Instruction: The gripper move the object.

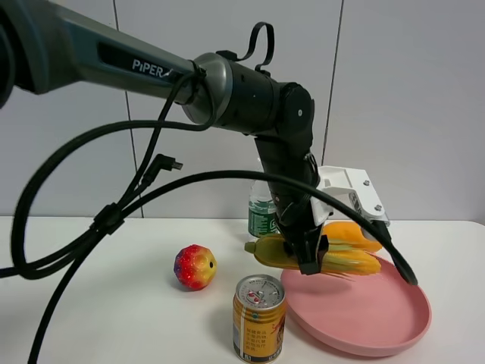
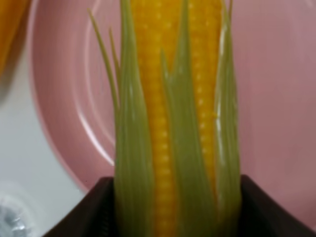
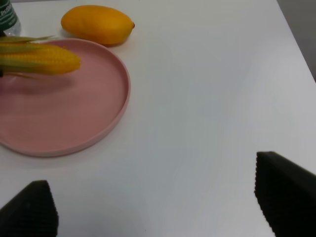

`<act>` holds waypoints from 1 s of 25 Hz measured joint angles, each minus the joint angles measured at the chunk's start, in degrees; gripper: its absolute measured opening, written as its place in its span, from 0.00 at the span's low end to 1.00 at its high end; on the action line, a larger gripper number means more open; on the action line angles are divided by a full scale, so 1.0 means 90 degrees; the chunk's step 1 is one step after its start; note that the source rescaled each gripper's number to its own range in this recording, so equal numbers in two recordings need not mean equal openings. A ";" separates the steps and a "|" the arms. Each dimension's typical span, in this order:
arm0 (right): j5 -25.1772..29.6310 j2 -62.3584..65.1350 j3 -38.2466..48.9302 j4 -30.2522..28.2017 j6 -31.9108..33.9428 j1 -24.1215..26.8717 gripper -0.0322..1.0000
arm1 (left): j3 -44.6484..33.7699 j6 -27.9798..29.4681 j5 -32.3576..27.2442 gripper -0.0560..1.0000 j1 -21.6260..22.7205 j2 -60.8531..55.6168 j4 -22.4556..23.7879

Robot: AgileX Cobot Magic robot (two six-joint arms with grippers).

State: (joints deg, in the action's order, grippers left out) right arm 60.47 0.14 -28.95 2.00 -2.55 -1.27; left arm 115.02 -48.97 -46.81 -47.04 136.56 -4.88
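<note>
While your left gripper [image 1: 307, 254] clamps the corn cob [image 1: 345, 260] crosswise near its middle, the cob hangs roughly level over the pink plate [image 1: 379, 326], its kernel end reaching out beyond the jaws. Your right gripper [image 3: 158, 207] sits spread and empty above the table [image 3: 207, 98]. Count one cob, one mango [image 1: 352, 233], one red-yellow fruit [image 1: 195, 267], one can [image 1: 259, 307], one bottle [image 1: 261, 216], one plate.

Bottle [image 1: 261, 218] partly behind arm [image 1: 292, 129]; mango [image 1: 352, 235] partly behind corn cob [image 1: 348, 262]; plate [image 3: 74, 113] cropped, right wrist view.
</note>
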 joint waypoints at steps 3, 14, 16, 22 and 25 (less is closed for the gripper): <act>0.0000 0.0000 0.0000 0.0000 0.0000 0.0000 1.00 | 0.0000 -0.0043 0.0061 0.06 0.0000 0.0114 -0.0126; 0.0000 0.0000 0.0000 0.0000 0.0000 0.0000 1.00 | 0.0000 0.0022 0.0226 0.75 0.0000 0.0189 -0.0425; 0.0000 0.0000 0.0000 0.0000 0.0000 0.0000 1.00 | 0.0018 0.0200 0.0101 0.91 -0.0016 0.0151 -0.0359; 0.0000 0.0000 0.0000 0.0000 0.0000 0.0000 1.00 | 0.0823 0.1429 -0.1545 0.99 -0.0100 -0.0687 0.0330; 0.0000 0.0000 0.0000 0.0000 0.0000 0.0000 1.00 | 0.1139 0.2169 -0.2270 0.99 -0.0102 -0.1550 0.0763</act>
State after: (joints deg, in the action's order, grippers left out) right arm 60.47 0.14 -28.95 2.00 -2.55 -1.27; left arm 125.28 -29.45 -67.24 -47.96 122.60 1.98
